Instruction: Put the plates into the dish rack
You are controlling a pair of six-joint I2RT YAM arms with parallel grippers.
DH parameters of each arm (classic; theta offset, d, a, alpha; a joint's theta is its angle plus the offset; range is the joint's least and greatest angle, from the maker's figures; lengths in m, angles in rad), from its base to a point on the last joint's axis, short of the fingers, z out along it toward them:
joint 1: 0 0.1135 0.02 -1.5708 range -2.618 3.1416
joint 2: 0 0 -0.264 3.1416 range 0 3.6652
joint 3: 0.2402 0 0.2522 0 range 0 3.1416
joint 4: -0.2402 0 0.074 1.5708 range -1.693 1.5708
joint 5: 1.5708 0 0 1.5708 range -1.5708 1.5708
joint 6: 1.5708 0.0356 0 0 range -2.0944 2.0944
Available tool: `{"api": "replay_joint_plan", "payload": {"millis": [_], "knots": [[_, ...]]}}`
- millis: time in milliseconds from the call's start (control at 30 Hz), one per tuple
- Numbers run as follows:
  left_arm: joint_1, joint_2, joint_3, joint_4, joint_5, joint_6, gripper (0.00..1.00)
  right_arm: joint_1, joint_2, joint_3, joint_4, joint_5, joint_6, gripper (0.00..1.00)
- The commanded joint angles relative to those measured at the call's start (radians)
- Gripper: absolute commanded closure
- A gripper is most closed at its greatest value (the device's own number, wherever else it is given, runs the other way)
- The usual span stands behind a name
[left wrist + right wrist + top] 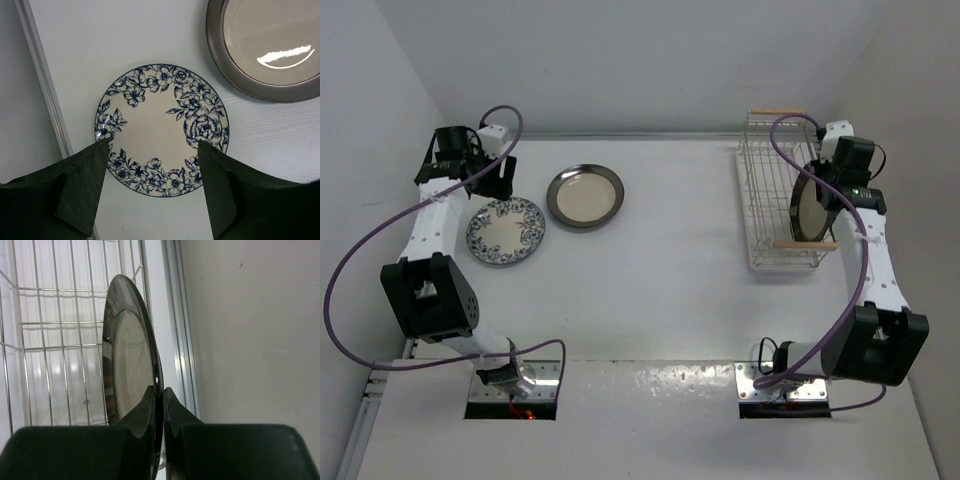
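Right end effector [159,390] pinches glossy round plate [127,355] upright at wire dish rack [760,170]; left end effector [152,144] wide above floral plate [160,115].

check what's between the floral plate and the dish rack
The dark-rimmed plate, beside the floral plate; past it, bare table up to the dish rack, in the top view.

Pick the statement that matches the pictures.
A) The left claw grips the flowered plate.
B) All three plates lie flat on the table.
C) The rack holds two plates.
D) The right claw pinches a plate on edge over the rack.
D: the right claw is shut on the rim of a shiny plate, on edge over the rack; the left claw is open above the flowered plate.
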Motion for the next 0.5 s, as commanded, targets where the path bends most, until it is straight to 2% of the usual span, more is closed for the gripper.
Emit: {"api": "replay_joint_plan", "payload": {"millis": [0,133,167,200,333,367,467], "knots": [[-0.012,0.006,0.000,0.009,-0.012,0.010,0.24,-0.005,-0.021,0.009,0.135,-0.001,0.019,1.00],[-0.012,0.017,0.000,0.009,-0.021,0.010,0.24,-0.003,-0.032,-0.023,0.137,-0.007,0.005,0.98],[-0.012,0.026,0.000,0.009,-0.021,0.010,0.23,-0.003,-0.033,-0.028,0.137,-0.012,0.005,0.84],[-0.012,0.026,0.000,0.009,-0.021,0.010,0.21,-0.006,-0.032,-0.032,0.132,-0.015,0.011,0.76],[-0.001,0.073,0.011,0.000,-0.057,-0.026,0.19,-0.008,-0.018,-0.043,0.129,0.006,0.034,0.63],[0.010,0.074,0.020,0.000,-0.057,-0.026,0.15,-0.008,-0.018,-0.043,0.125,0.012,0.036,0.59],[0.056,0.115,0.047,-0.012,-0.057,-0.052,0.11,-0.011,-0.009,-0.023,0.123,0.008,0.036,0.55]]}}
